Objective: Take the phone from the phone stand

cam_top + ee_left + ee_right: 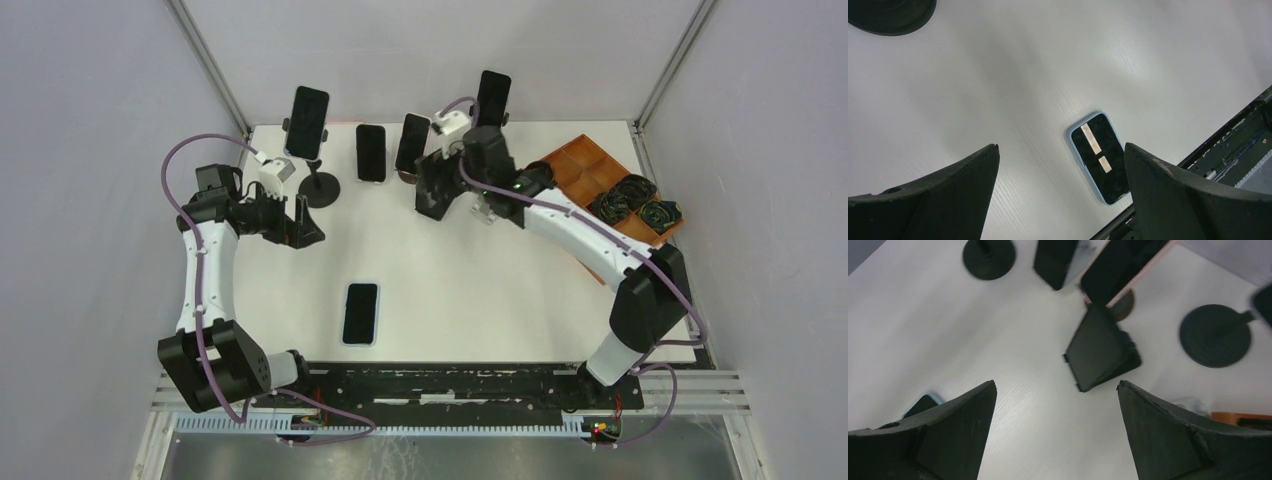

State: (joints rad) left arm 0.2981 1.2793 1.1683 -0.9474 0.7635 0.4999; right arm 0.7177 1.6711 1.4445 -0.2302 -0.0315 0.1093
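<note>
- Near edge of worktop (470,300), left of centre: near phone (361,313) lying flat, screen up, pale blue case, on no stand. Nothing to do here.
- Left side, midway back: left gripper (312,226), jaws wide apart, nothing between them. Wrist view looks down on bare worktop and the near phone. Best kept parked, clear of the left stand (319,190) just beyond it.
- Centre, far half: right gripper (433,193), jaws wide apart, empty, hovering above a small dark wedge stand (1100,350) with no phone on it.
- Just beyond, toward the far edge: leaning phone (412,143) propped on a brown stand (1124,305); phone (371,152) beside it on the left, apparently propped on a clear stand.
- Toward the far-left corner: left phone (308,122) held upright on the left stand. Far edge, right of centre: right phone (492,97) on the right stand (1215,335).
- Judged next target: leaning phone, nearest the right gripper.
- Come in from above, jaws across the long edges, clear of the phone beside it.
- Close firmly on the upper half, then lift along the lean before carrying sideways, so the brown stand neither drags nor tips.
- Clamped or merely resting: cannot tell. Lift slowly and watch the foot.
- Far-right corner: tray (575,158) with cables (622,196), well out of the way.
</note>
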